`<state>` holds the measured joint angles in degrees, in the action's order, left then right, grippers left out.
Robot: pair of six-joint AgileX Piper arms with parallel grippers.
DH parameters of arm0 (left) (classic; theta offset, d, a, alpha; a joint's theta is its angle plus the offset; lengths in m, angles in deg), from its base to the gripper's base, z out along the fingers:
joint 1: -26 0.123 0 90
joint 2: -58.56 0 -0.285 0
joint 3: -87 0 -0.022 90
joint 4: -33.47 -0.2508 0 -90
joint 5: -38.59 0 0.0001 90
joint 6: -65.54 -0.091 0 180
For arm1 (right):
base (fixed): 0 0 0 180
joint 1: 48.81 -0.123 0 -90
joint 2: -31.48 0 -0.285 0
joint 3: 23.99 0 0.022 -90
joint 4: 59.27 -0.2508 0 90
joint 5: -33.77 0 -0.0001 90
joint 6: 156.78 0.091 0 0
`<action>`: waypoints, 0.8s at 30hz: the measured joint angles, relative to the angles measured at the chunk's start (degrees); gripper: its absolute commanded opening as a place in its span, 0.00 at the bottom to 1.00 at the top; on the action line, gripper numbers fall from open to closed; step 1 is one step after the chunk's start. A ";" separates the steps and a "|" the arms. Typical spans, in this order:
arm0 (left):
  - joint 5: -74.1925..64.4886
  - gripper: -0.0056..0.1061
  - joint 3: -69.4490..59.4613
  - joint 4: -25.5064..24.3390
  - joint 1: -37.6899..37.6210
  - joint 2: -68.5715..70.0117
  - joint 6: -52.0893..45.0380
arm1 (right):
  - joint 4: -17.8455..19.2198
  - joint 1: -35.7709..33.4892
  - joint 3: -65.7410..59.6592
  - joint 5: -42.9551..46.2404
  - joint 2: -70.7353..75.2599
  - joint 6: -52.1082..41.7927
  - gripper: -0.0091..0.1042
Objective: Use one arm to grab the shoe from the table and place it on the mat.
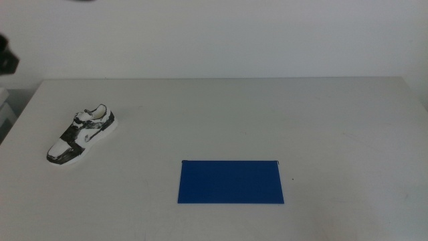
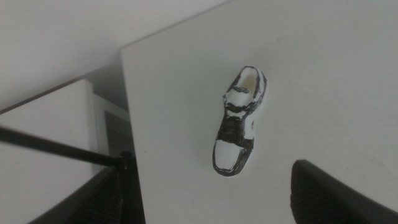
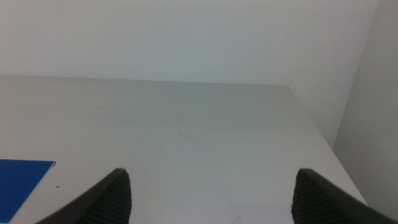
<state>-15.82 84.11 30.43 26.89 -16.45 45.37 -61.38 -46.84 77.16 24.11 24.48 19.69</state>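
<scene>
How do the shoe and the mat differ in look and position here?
The shoe is white with black mottled panels; the mat is flat, plain dark blue. The shoe lies angled near the table's left edge; the mat sits square near the front centre. Both rest untouched on the table, apart.

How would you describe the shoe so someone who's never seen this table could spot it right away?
Start at the white table and look toward its left side, well away from the dark blue mat near the front middle. The shoe lies there alone: a small white low-top sneaker with black and grey mottled panels.
</scene>
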 measured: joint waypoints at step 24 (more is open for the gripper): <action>-16.27 0.89 28.12 2.72 0.41 -38.01 -5.77 | 0.00 0.00 0.00 0.00 0.00 0.00 0.67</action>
<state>-32.09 112.22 33.15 27.30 -54.46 39.60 -61.38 -46.84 77.16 24.11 24.48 19.69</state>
